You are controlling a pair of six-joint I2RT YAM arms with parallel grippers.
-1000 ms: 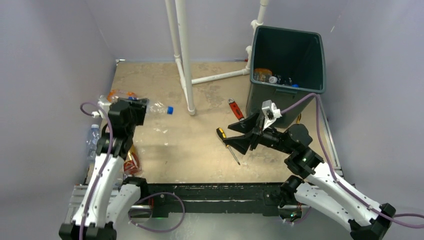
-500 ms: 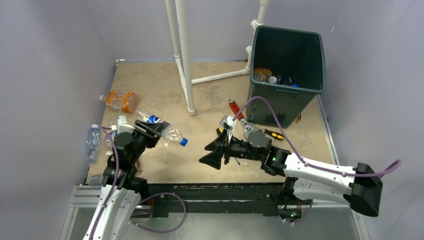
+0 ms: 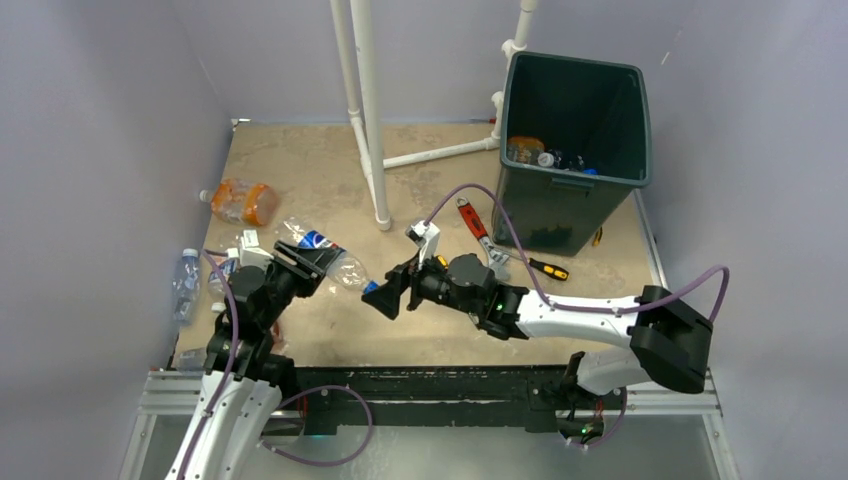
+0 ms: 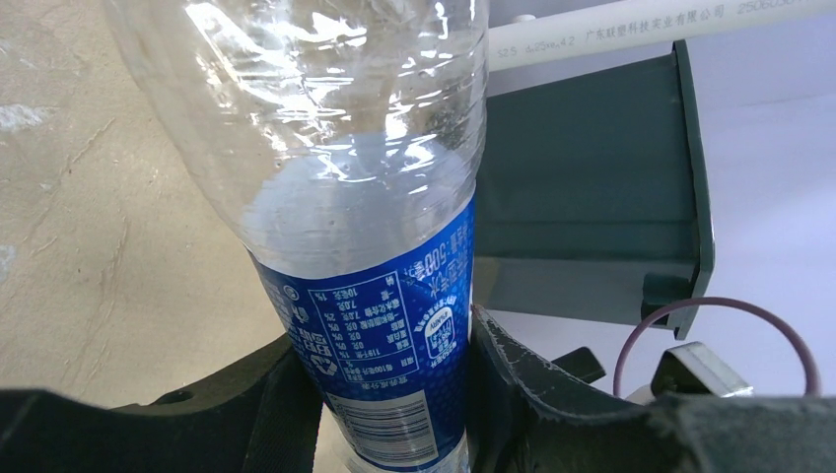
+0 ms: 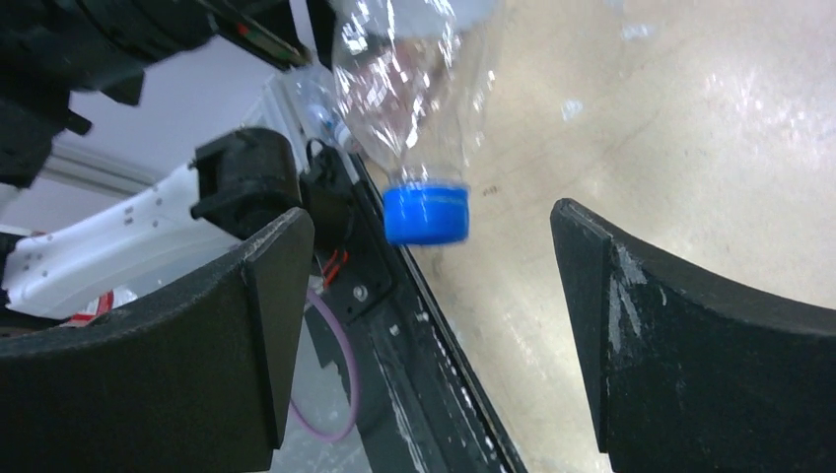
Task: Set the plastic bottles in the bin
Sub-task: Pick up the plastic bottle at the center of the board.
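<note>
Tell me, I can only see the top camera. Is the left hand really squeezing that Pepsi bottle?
Observer: Yes. The left wrist camera shows the left hand clamped on the Pepsi bottle, right across its blue label.
Operator: Did the other hand grab the cap?
Observer: No. In the right wrist camera the right hand is wide open. The blue cap sits between its fingers with a gap on each side.
Operator: Is there drink inside?
Observer: Up close, the left wrist camera shows it clear and crumpled. I see no drink in it.
</note>
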